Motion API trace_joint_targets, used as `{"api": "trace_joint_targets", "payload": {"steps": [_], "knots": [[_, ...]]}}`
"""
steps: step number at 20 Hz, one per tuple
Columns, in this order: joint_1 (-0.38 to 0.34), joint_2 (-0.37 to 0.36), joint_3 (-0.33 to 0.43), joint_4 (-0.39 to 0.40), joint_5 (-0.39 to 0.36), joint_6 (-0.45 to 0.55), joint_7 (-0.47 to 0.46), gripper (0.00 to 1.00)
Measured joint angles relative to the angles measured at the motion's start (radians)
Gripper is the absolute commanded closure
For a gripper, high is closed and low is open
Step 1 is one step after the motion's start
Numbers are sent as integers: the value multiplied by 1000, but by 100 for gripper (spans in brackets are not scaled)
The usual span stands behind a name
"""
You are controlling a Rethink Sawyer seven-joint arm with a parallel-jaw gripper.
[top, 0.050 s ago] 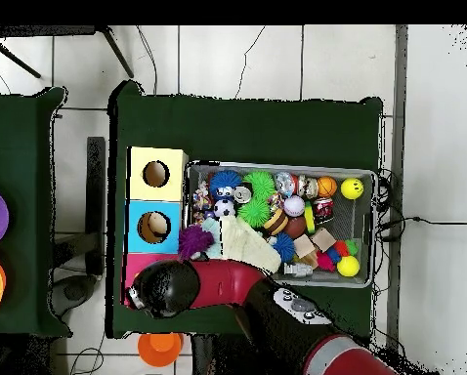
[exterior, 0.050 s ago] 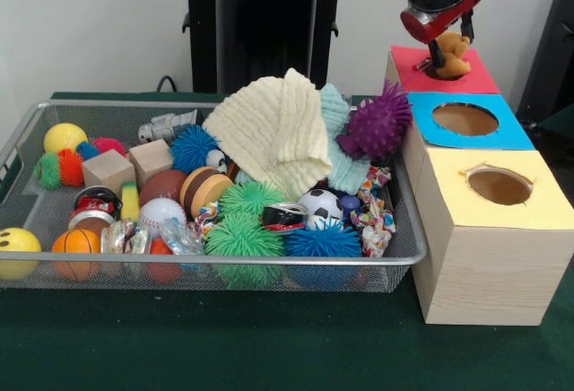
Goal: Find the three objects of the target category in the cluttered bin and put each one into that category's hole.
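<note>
Gripper [exterior, 0.050 s ago: 451,43] hangs over the red-topped section [exterior, 0.050 s ago: 475,77] of the wooden box [exterior, 0.050 s ago: 489,265], w/ a small orange-brown toy [exterior, 0.050 s ago: 451,56] at its tips, right at the red hole. Can't tell if the gripper is clamped on the toy or has let go, since the tips are hidden behind it. Toy sits partly above the hole, not clearly dropped through.

Risks, as I judge them:
- Toy could hang up on the hole's rim if it was let go off-centre, then tip onto the blue panel [exterior, 0.050 s ago: 466,120] or off the box.
- If the toy sticks to the tips, lifting away could drag it back out.

Overhead, the arm [top, 0.050 s ago: 228,283] covers the red end, so no check from there.

Wire bin [exterior, 0.050 s ago: 215,265] just beside the box is heaped: cream cloth [exterior, 0.050 s ago: 273,131], purple spiky ball [exterior, 0.050 s ago: 377,126] leaning by the box edge. A low sweep back could knock that ball out onto the desk [exterior, 0.050 s ago: 224,337].
</note>
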Motion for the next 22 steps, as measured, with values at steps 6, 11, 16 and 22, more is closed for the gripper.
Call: {"api": "trace_joint_targets", "payload": {"steps": [6, 11, 16, 22], "knots": [[22, -13, -31, -1, 0, 0, 0, 0], [85, -55, -94, -5, -17, 1, 0, 0], [166, -108, -169, -13, -41, 1, 0, 0], [291, -164, -292, -42, -78, 1, 0, 0]]}}
